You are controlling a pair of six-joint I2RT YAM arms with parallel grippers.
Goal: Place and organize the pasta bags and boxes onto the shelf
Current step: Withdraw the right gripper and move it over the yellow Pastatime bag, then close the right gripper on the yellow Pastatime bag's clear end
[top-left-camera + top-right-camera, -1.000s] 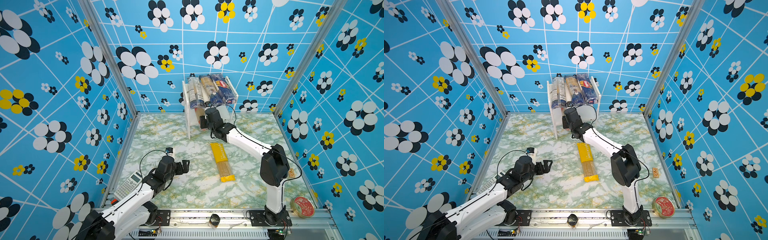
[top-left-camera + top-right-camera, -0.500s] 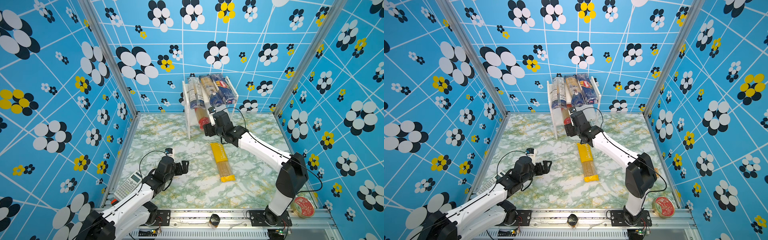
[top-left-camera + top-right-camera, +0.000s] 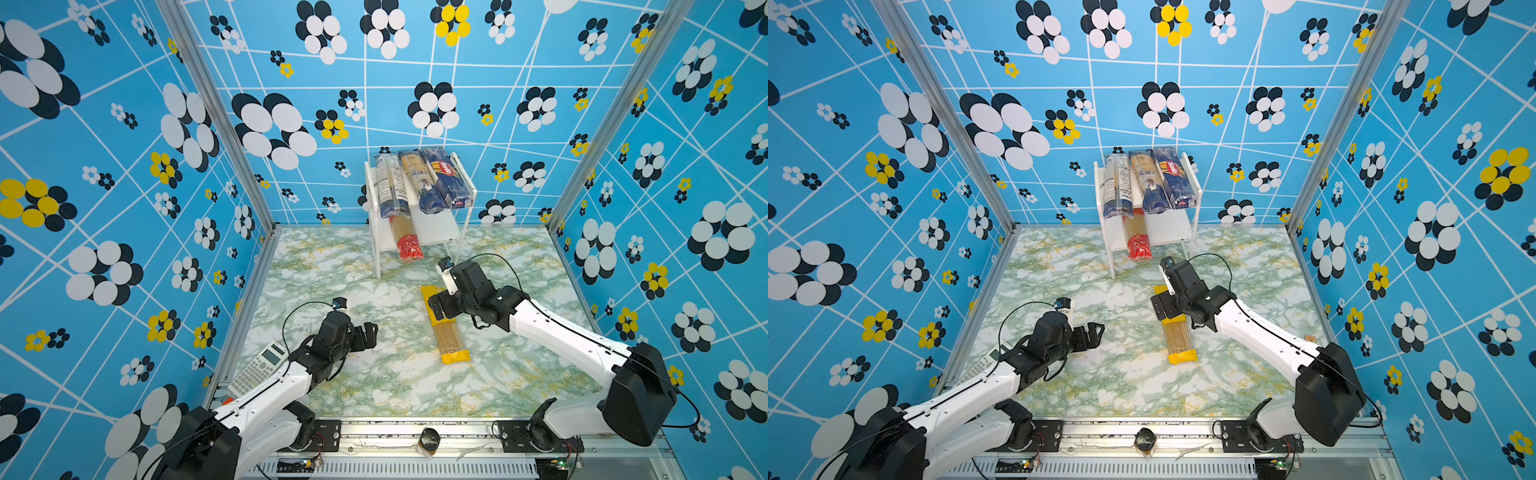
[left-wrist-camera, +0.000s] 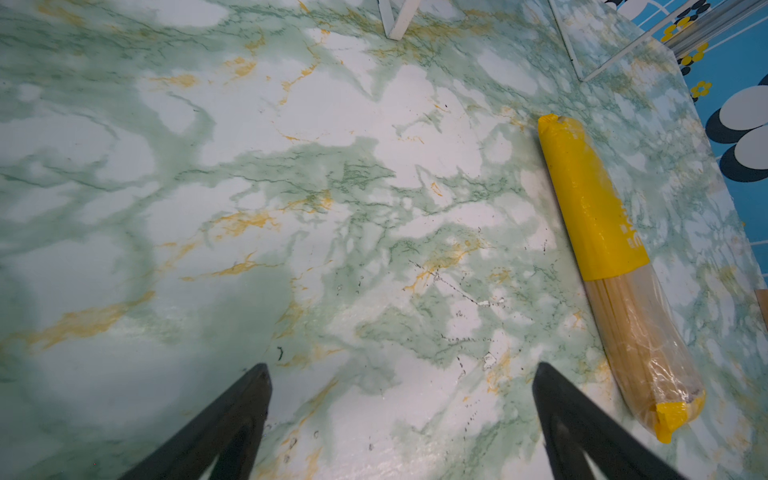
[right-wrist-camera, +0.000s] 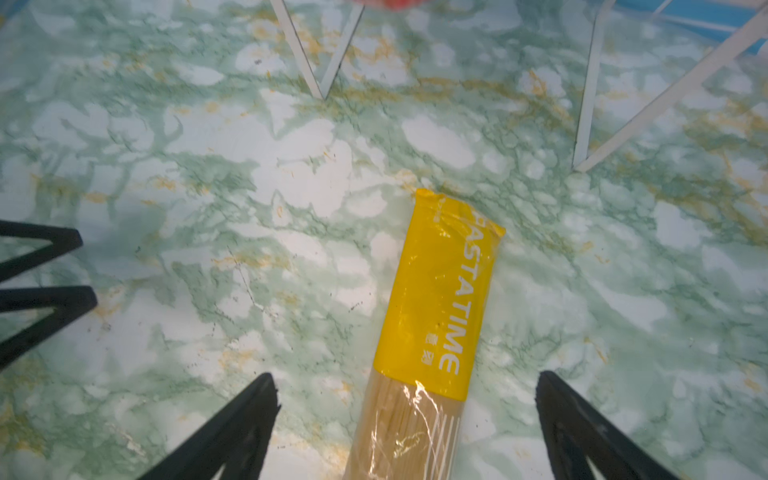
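- I see the yellow-ended bag [image 5: 432,311]: long, crinkly clear plastic, flat on the marbled table [image 3: 395,384], long axis pointing at the shelf [image 3: 436,230].
- My right gripper [image 5: 403,378] hangs above it, jaws wide, empty.
- My left gripper [image 4: 401,370]: wide open, empty.

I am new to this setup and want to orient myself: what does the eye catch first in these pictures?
The yellow-ended spaghetti bag lies in the middle of the marble table, with the open right gripper above its end nearer the shelf. Behind it, the white shelf holds three long packs on top and a red-ended bag on the lower board.
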